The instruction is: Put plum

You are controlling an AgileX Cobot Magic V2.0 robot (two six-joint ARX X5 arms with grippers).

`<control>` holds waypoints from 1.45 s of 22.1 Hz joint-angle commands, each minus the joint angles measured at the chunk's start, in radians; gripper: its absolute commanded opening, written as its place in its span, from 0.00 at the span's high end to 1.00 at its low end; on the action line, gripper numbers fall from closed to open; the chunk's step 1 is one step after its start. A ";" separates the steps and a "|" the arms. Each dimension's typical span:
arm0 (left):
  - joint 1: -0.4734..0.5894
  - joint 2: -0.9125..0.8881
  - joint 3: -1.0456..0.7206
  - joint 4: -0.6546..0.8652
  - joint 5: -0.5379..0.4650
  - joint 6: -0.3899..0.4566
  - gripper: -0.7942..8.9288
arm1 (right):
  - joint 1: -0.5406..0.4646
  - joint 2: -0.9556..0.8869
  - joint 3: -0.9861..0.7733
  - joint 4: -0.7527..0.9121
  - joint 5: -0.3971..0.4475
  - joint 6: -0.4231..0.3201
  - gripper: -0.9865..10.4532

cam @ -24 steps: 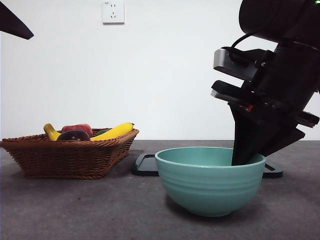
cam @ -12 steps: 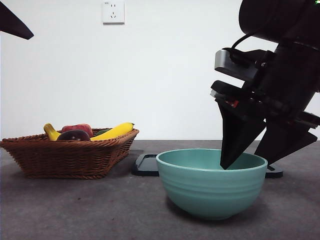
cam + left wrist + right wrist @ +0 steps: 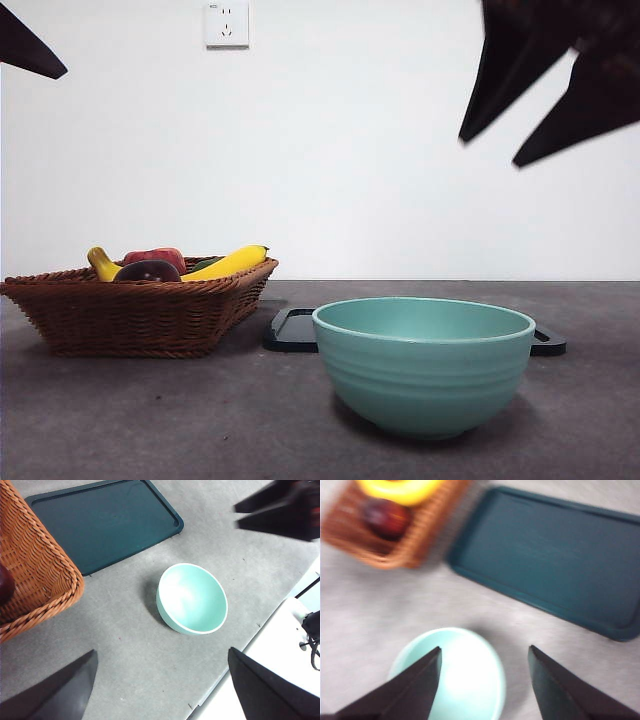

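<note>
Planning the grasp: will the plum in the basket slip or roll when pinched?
The plum looks round and glossy, so it may well slip between jaws. It's nested against the banana in the basket, so likely won't roll until lifted.

Woven wicker basket (image 3: 140, 310), smooth ridged bowl (image 3: 424, 365), matt grey table (image 3: 160, 420).

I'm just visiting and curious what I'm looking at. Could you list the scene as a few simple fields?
plum: the plum lies in the wicker basket, beside a banana and a red fruit
bowl: the green bowl stands on the table, empty
tray: the dark tray lies flat behind the bowl
right gripper: the right gripper is open, high above the bowl
left gripper: the left gripper is open, holding nothing
</note>
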 commanded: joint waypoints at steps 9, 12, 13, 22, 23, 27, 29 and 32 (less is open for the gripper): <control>-0.005 0.006 0.022 0.005 0.006 0.003 0.50 | 0.008 -0.222 0.018 -0.256 -0.229 -0.009 0.67; -0.005 0.006 0.022 0.005 0.006 0.001 0.50 | 0.008 -0.233 0.018 -0.255 -0.228 -0.009 0.67; -0.005 0.006 0.022 0.005 0.006 0.002 0.50 | 0.008 -0.231 0.018 -0.256 -0.228 -0.010 0.67; -0.005 0.006 0.022 0.005 0.006 0.001 0.51 | 0.008 -0.231 0.018 -0.255 -0.228 -0.010 0.67; -0.005 0.006 0.022 0.005 0.006 0.001 0.53 | 0.008 -0.231 0.018 -0.255 -0.228 -0.010 0.67; -0.005 0.006 0.022 0.005 0.006 0.001 0.77 | 0.008 -0.231 0.018 -0.256 -0.228 -0.014 0.82; -0.005 0.006 0.022 0.005 0.006 0.001 0.89 | 0.008 -0.231 0.018 -0.256 -0.228 -0.022 0.91; -0.005 0.006 0.022 0.006 0.006 0.001 0.91 | 0.008 -0.231 0.018 -0.256 -0.227 -0.032 0.91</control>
